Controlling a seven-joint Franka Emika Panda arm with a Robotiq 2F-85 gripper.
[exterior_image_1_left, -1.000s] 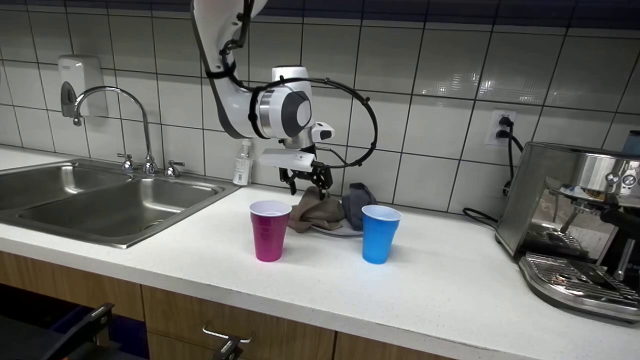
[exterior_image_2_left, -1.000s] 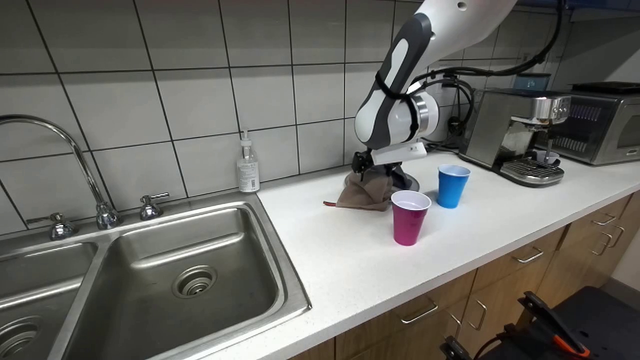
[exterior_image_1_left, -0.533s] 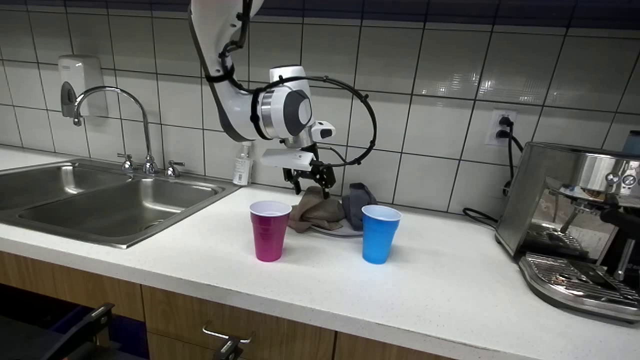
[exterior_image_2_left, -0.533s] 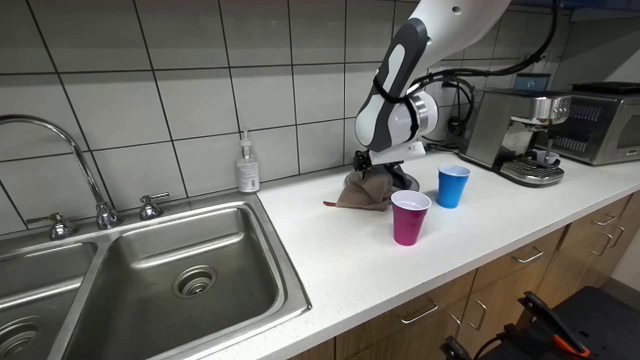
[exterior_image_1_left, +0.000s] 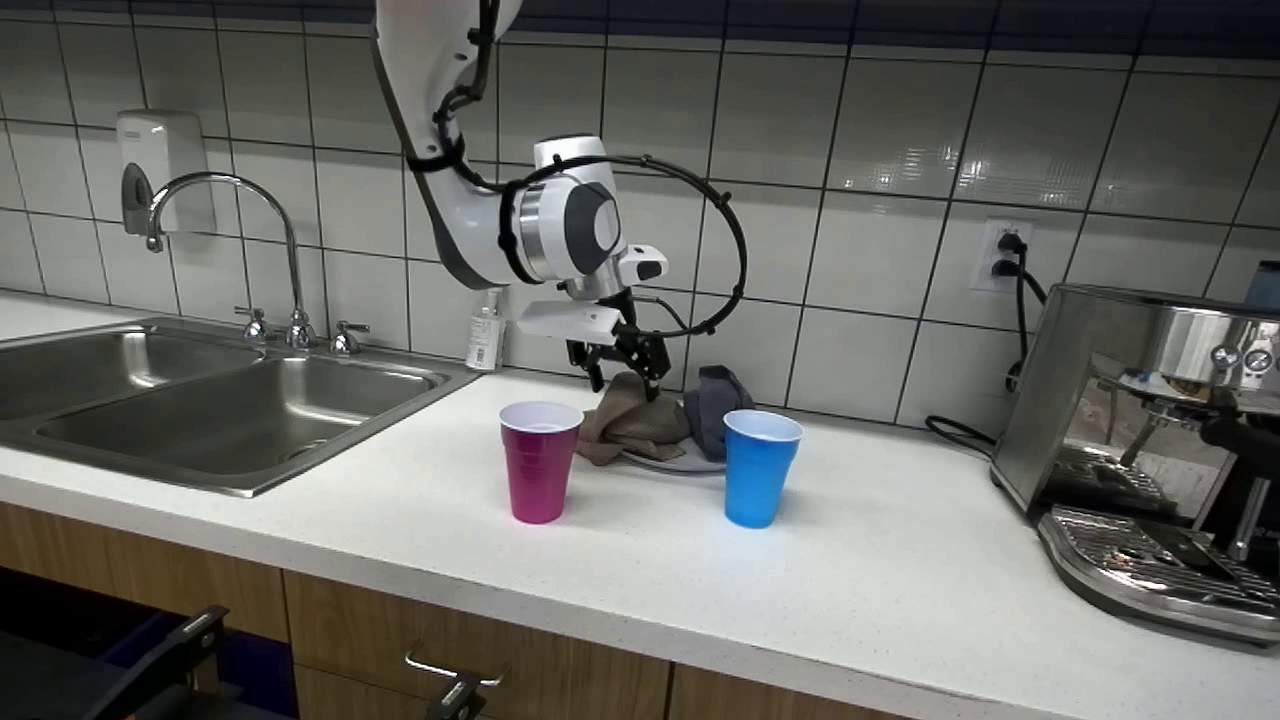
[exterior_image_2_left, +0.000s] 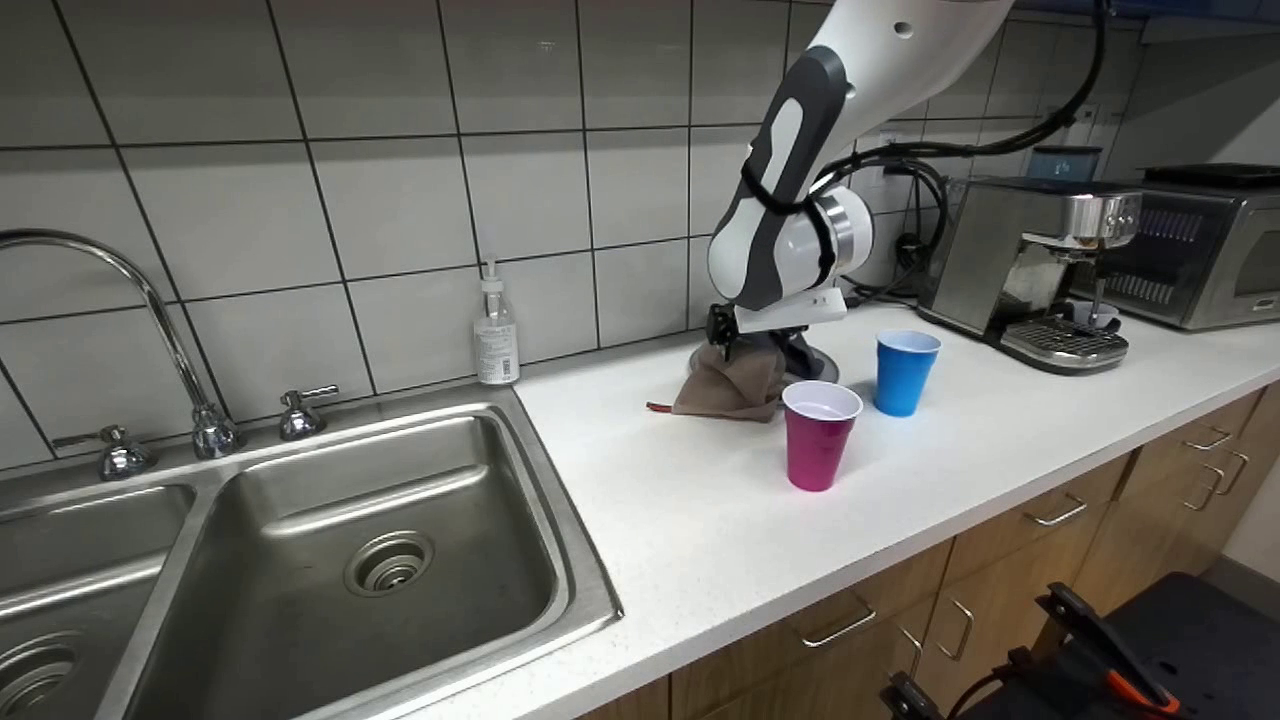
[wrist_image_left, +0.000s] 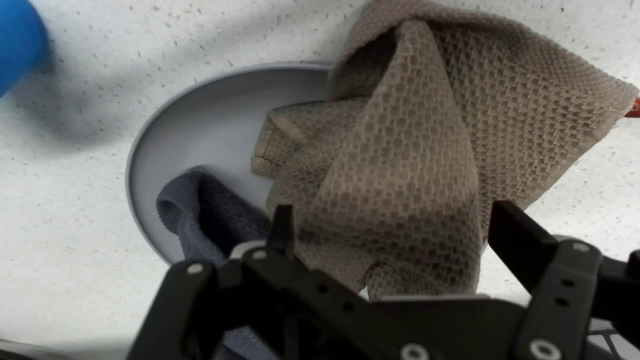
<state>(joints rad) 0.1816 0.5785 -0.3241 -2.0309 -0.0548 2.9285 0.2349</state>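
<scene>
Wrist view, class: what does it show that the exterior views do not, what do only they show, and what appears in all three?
Only the wrist view: the honeycomb weave of the brown cloth, and a hemmed edge over the gray plate.

Only the exterior views: magenta cup, sink, soap bottle, coffee machine.

All three: brown cloth, dark cloth, gray plate, gripper and blue cup, which the wrist view cuts off.

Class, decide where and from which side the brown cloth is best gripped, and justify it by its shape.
Probably by the raised middle fold of the brown cloth, coming from above: it stands up as a ridge, and the wrist view shows it between the two sides of the open tool.
</scene>
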